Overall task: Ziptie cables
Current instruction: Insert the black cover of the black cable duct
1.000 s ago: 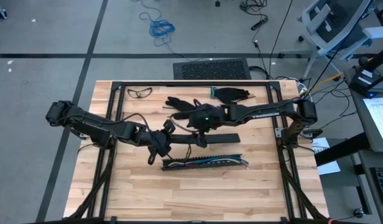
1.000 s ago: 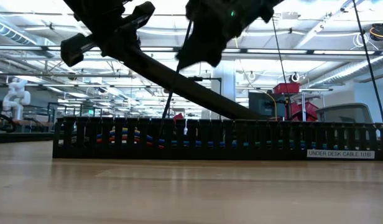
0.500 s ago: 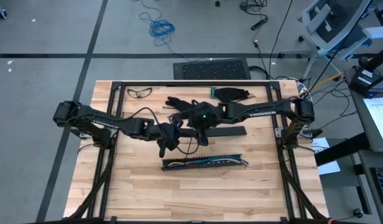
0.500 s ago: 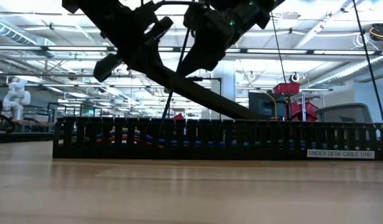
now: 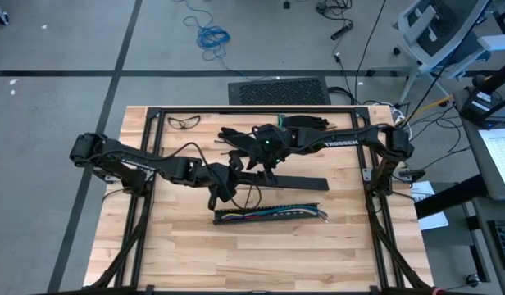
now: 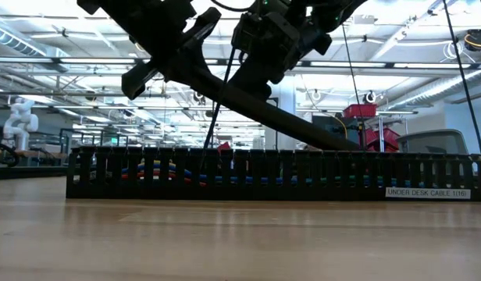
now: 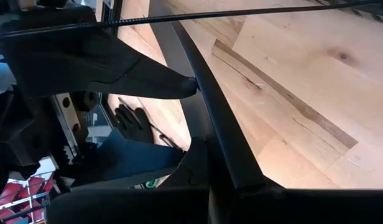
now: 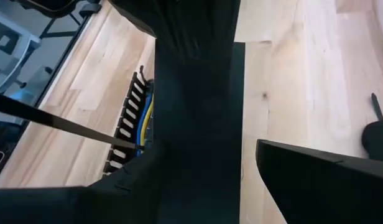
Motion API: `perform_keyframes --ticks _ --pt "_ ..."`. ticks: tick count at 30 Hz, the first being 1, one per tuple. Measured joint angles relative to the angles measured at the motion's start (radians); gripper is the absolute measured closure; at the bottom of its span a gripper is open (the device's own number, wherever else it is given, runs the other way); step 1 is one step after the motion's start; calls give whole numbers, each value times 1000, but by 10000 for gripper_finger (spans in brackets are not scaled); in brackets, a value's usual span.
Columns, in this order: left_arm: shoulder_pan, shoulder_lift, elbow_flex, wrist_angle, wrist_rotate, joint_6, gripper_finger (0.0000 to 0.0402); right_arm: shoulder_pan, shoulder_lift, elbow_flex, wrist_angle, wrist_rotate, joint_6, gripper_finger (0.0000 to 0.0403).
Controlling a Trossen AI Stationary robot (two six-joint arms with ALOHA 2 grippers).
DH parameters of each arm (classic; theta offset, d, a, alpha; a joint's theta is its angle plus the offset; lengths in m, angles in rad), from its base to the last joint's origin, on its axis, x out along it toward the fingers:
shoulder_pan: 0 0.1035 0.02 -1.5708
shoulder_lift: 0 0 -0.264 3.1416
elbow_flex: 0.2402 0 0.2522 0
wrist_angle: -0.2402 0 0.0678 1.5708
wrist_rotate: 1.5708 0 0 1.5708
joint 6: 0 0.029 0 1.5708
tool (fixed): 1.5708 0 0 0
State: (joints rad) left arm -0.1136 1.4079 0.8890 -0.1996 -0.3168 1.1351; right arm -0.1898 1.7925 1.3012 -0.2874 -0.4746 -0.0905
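The cables (image 5: pixel 269 215) lie as coloured wires (image 6: pixel 158 172) in a black slotted tray (image 6: pixel 303 176) near the table's middle. Behind the tray a long flat black strip (image 5: pixel 297 182) slants up toward the table's left. My left gripper (image 5: pixel 228 182) is shut on its raised end. My right gripper (image 5: pixel 267 168) comes from the table's right, open, and its fingers stand on either side of the strip's middle (image 8: pixel 201 124). Bare wood shows between one finger (image 8: pixel 316 180) and the strip's edge. My left gripper holds the black strip by its raised left end (image 7: pixel 238 180); the gripper's own body hides the place of contact. The fingers slant down from the table's left and lie along the strip. The strip runs down to the right, its other end (image 5: pixel 322 183) on the table. My right gripper has one fingertip (image 7: pixel 190 84) at the strip's long edge; I cannot tell whether it touches.
A thin black stick (image 6: pixel 217 125) rises slantwise from the tray between the arms. Safety glasses (image 5: pixel 184 122) and black gloves (image 5: pixel 306 124) lie along the far edge. Black frame rails (image 5: pixel 146 164) run down the table's left and right sides. Bare wood lies in front of the tray.
My right gripper has come down from above the strip and now has its fingers on either side of it; its wrist has gone toward the far edge. My left gripper has gone toward the table's right and rolled, and the strip has slid to the right with it.
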Motion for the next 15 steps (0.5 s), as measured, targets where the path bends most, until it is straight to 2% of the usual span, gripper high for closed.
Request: perform_keyframes --ticks 15 --pt "2 0 0 2 3 -29 401 55 -2 0 7 -27 86 162"
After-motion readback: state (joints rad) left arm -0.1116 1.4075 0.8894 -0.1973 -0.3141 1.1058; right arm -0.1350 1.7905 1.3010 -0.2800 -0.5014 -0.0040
